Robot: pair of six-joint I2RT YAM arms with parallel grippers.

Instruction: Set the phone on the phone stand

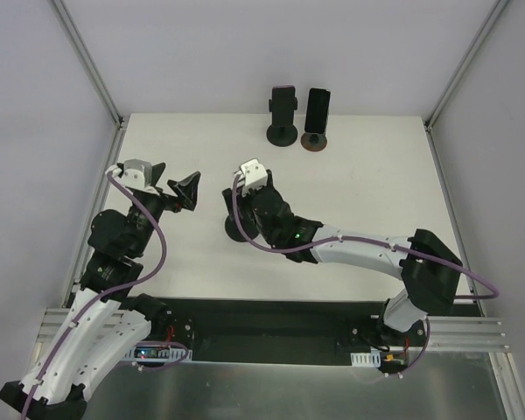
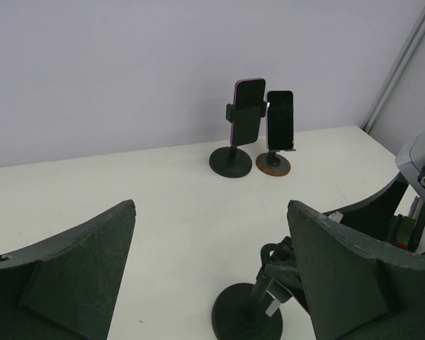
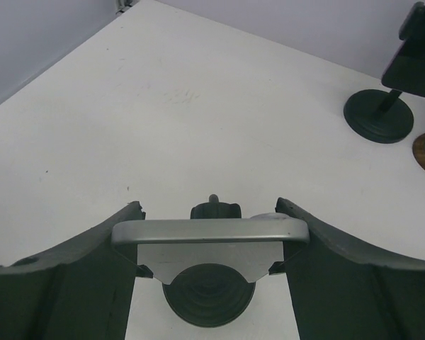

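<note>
Nearest the bases, the right gripper [image 3: 207, 211] has its jaws drawn in on the phone [image 3: 210, 241], one finger against each side, with the silver edge turned up toward the wrist camera. The phone sits directly over the round black base of the phone stand [image 3: 209, 303], with the stand's knob [image 3: 214, 210] just behind it; I cannot tell whether it is seated in the cradle. The main hazard, in my judgement, is that releasing before the phone rests in the cradle would let it drop onto the base or tip off. Any sideways pull while gripping could also drag or topple the stand, which stands free on the table [image 1: 359, 175]. The left gripper [image 2: 211, 209] hangs near the stand on its left, jaws wide apart and holding nothing; the two arms are close enough that a swing toward each other risks contact. Open table lies to the right and ahead, so I would withdraw upward and back. At the far edge, by the back wall [image 2: 127, 71], a clamp stand [image 2: 230, 161] carrying a purple phone [image 2: 248, 110] stands just beside a brown-based stand [image 2: 273, 164] with a black phone [image 2: 280, 119], both well apart from the work.
</note>
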